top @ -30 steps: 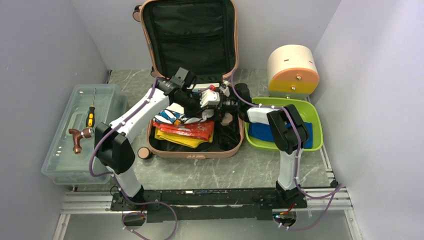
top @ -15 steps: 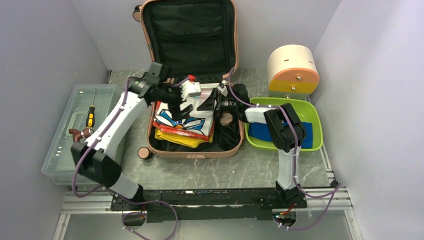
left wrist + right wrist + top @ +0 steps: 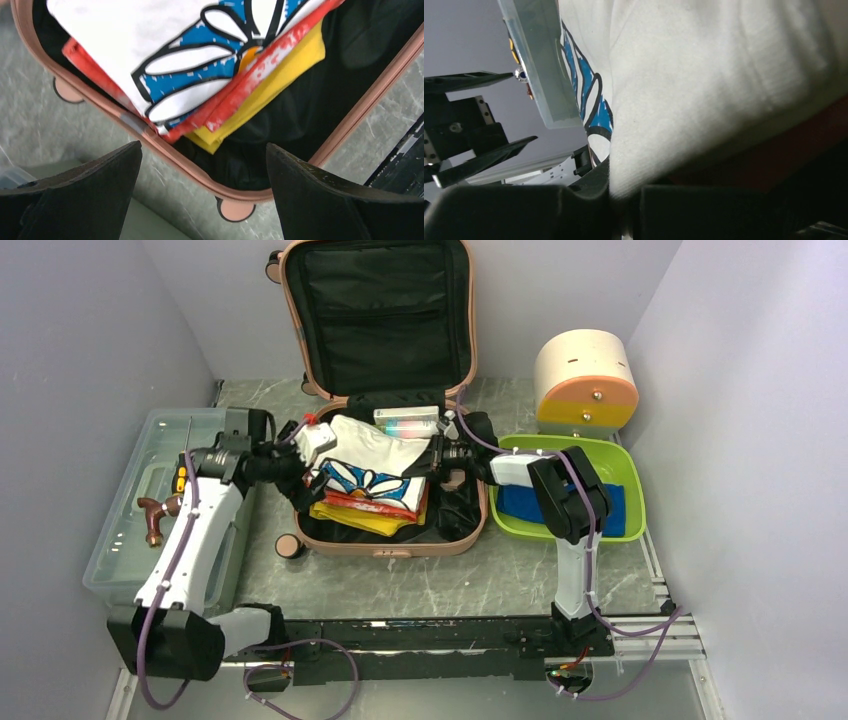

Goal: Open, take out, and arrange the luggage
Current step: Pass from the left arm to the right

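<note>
The salmon-pink luggage (image 3: 385, 545) lies open at mid-table, its black-lined lid (image 3: 378, 315) standing upright. Inside is a stack of folded clothes: a white shirt with a blue flower print (image 3: 375, 455) on top, then red cloth (image 3: 240, 85) and yellow cloth (image 3: 280, 75). My right gripper (image 3: 432, 455) reaches in from the right and is shut on the white shirt's edge (image 3: 704, 75), which is pinched between its jaws (image 3: 624, 200). My left gripper (image 3: 305, 455) hovers open over the luggage's left rim (image 3: 165, 150), with nothing between its fingers (image 3: 203, 146).
A clear plastic bin (image 3: 130, 560) on the left has a screwdriver (image 3: 181, 475) and a brown tool (image 3: 155, 515) on top. A lime-green tray (image 3: 620, 530) with blue cloth (image 3: 520, 505) sits on the right, a cream-and-orange drawer unit (image 3: 585, 380) behind it. A clear box (image 3: 405, 422) rests at the luggage's back.
The left gripper let go, opened, and drew back from the suitcase's middle to its left rim. The right gripper closed on the white shirt, which now lies spread over the stack.
</note>
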You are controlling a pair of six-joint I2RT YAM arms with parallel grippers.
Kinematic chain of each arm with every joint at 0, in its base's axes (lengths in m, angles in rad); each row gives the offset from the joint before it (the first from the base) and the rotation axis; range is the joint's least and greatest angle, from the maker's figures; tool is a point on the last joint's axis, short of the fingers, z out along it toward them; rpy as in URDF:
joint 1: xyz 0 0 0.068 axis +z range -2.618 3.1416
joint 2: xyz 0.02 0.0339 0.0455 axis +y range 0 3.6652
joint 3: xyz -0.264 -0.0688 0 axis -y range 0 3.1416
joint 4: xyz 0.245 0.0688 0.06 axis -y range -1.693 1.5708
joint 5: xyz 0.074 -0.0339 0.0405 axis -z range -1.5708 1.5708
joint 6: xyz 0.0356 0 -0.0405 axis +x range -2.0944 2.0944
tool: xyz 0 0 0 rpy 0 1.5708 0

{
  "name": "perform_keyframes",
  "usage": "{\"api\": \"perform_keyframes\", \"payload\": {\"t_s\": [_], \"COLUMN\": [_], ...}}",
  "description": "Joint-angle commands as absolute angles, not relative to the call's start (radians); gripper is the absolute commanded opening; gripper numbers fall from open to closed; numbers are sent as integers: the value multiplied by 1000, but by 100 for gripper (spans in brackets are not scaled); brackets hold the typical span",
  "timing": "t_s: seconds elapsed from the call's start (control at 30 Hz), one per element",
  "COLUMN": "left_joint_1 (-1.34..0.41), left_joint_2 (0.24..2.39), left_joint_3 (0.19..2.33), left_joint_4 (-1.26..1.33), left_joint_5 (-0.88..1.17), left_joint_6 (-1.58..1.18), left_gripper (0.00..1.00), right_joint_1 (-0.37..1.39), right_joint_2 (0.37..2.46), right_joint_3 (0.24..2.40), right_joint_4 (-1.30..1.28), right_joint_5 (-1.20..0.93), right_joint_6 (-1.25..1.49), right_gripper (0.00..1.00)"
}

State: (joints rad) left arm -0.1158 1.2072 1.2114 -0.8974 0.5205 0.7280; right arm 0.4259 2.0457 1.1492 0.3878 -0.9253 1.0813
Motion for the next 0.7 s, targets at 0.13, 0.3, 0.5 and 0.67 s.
{"api": "perform_keyframes", "payload": {"t_s": [0.13, 0.3, 0.5, 0.67], "left_joint_1": [-43, -14, -3, -3], "left_joint_2": [1019, 947, 909, 889], "left_joint_3": [1052, 995, 954, 939], "left_joint_4": [-907, -944, -977, -987], "left_joint_5": [486, 478, 493, 508], "left_joint_6": [671, 660, 669, 666], "left_gripper": [99, 100, 99, 99], "right_joint_1": [419, 385, 330, 237], "right_joint_2": [1954, 1953, 1990, 1912], "right_joint_3": [1360, 1460, 1593, 1577], "right_joint_4": [21, -237, -682, -902], "right_joint_5": [-940, -988, -1037, -978], "right_joint_6": [769, 518, 202, 35], "right_gripper": [0, 0, 0, 0]}}
